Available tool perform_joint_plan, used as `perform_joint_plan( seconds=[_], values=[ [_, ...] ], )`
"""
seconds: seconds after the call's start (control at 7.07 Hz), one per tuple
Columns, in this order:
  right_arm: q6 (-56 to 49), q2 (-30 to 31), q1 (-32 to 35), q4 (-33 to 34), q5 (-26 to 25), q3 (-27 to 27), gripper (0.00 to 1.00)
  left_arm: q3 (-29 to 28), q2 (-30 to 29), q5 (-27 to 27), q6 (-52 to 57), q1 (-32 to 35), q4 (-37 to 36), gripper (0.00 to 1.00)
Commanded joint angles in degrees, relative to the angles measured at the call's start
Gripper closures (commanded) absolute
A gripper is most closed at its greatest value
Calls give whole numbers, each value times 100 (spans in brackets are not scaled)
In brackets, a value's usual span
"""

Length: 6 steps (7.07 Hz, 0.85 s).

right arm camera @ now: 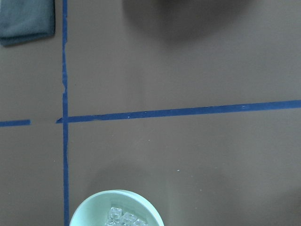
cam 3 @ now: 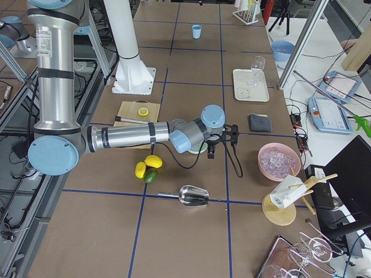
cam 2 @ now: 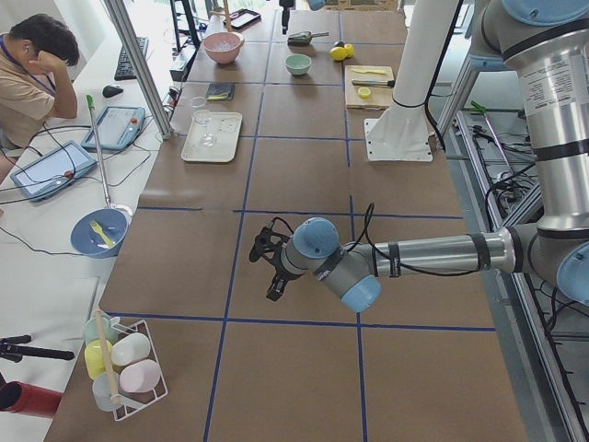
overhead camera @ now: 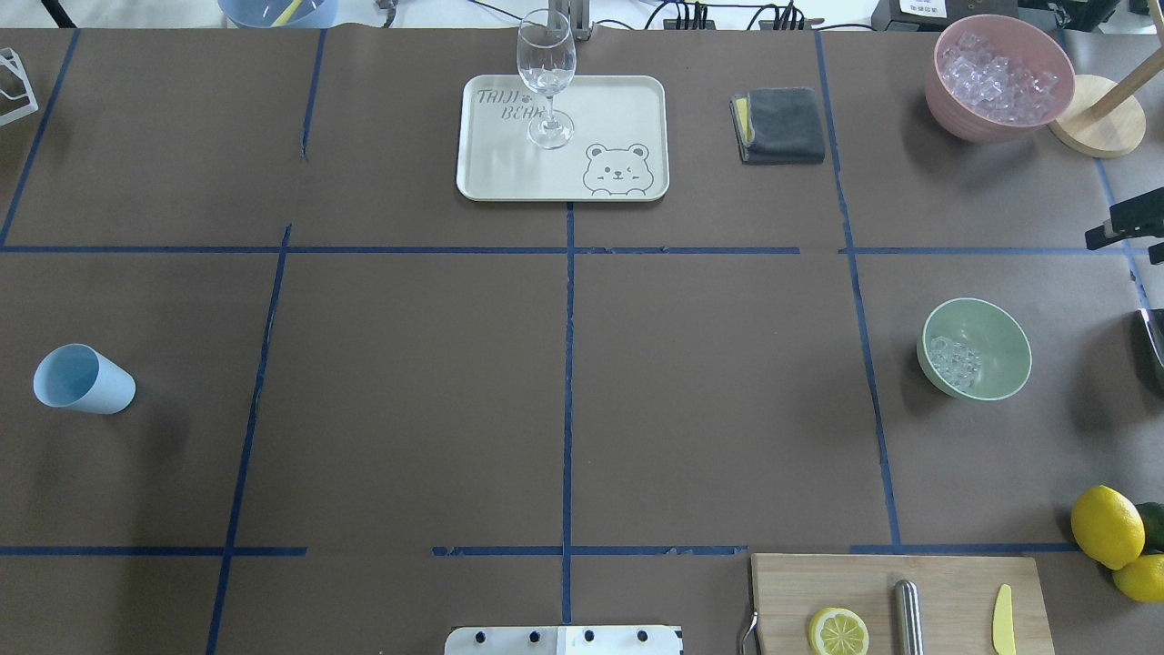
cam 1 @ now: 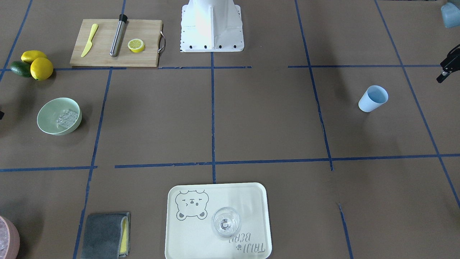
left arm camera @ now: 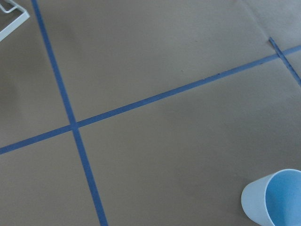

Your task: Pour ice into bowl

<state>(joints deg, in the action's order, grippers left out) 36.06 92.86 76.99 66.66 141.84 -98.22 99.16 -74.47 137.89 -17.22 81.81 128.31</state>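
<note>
The mint-green bowl [overhead camera: 975, 348] stands upright on the table's right side, with a small heap of clear ice [overhead camera: 955, 361] inside it. The bowl also shows in the front view [cam 1: 59, 116] and at the bottom of the right wrist view [right arm camera: 117, 212]. My right gripper [cam 3: 223, 142] hovers beside the bowl, toward the table's end; its fingers look spread and hold nothing. Only its edge shows in the overhead view [overhead camera: 1128, 241]. My left gripper [cam 2: 265, 269] hangs over the table's left end, beyond the blue cup [overhead camera: 82, 379], with its fingers apart and empty.
A pink container of ice [overhead camera: 1000, 77] stands at the far right, next to a wooden stand [overhead camera: 1096, 127]. A metal scoop [cam 3: 191, 196] lies near the table's right end. Lemons [overhead camera: 1105, 526], a cutting board [overhead camera: 900, 600], a folded cloth [overhead camera: 779, 125] and a tray [overhead camera: 627, 109] with a glass are on the table.
</note>
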Motion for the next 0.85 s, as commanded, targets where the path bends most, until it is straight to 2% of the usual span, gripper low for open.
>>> perform_joint_plan(
  seconds=[0.0, 0.14, 0.28, 0.42, 0.57, 0.71],
  values=[
    [-2018, 154, 516, 1418, -252, -31, 0, 120, -120, 446, 8, 142, -946, 0],
    [-3207, 93, 849, 2359, -497, -118, 0, 225, -103, 1015, 8, 116, -1374, 0],
    [-3446, 5, 974, 2987, -525, -414, 0, 688, 184, 864, 52, 281, -1387, 0],
    [-3448, 39, 1002, 3097, -525, -530, 0, 710, 335, 236, 52, 239, -1379, 0],
    [-3404, 5, 1002, 3090, -525, -514, 0, 701, 354, -84, 61, 230, -1378, 0],
    [-3369, -22, 985, 3090, -525, -471, 0, 718, 354, -148, 157, 230, -1370, 0]
  ],
)
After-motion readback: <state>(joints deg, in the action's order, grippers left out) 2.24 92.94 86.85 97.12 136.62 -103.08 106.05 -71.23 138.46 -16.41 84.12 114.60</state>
